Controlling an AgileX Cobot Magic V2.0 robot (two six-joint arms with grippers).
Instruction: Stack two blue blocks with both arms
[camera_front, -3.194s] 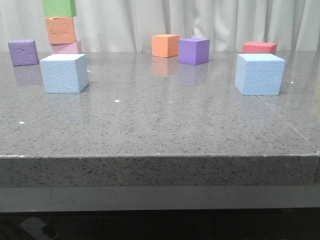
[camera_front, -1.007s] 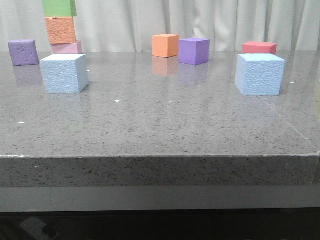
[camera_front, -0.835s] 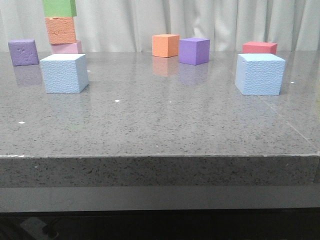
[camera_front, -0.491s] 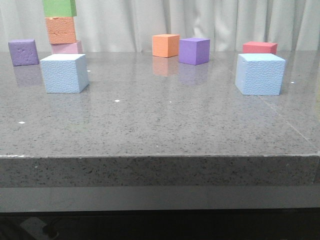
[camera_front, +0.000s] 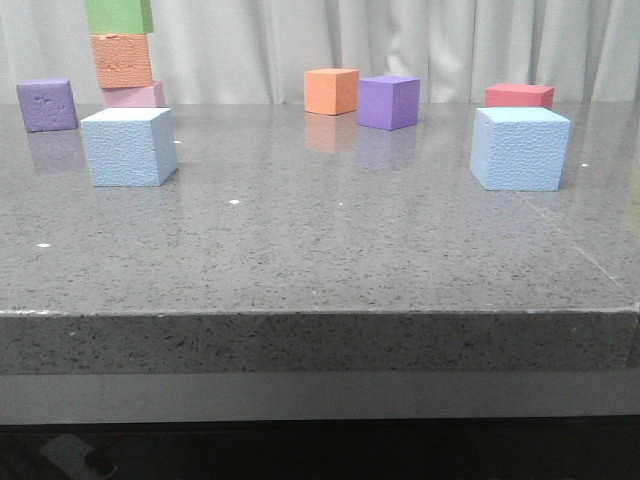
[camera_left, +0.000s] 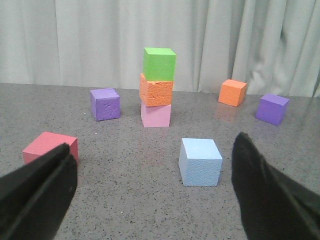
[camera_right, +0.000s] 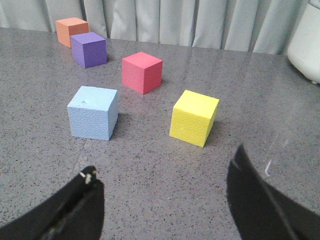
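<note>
The table (camera_front: 320, 250) carries two blue blocks, left one (camera_front: 128, 146) and right one (camera_front: 519, 148), well apart, each standing alone. Left gripper (camera_left: 150, 195) and right gripper (camera_right: 165, 200) both gape wide, empty.

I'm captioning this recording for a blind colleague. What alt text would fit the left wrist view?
A pale blue block sits alone on a grey speckled table, ahead of the open left gripper, whose dark fingers frame the view. Behind it stands a stack of pink, orange and green cubes, with purple, red and orange cubes scattered around.
</note>
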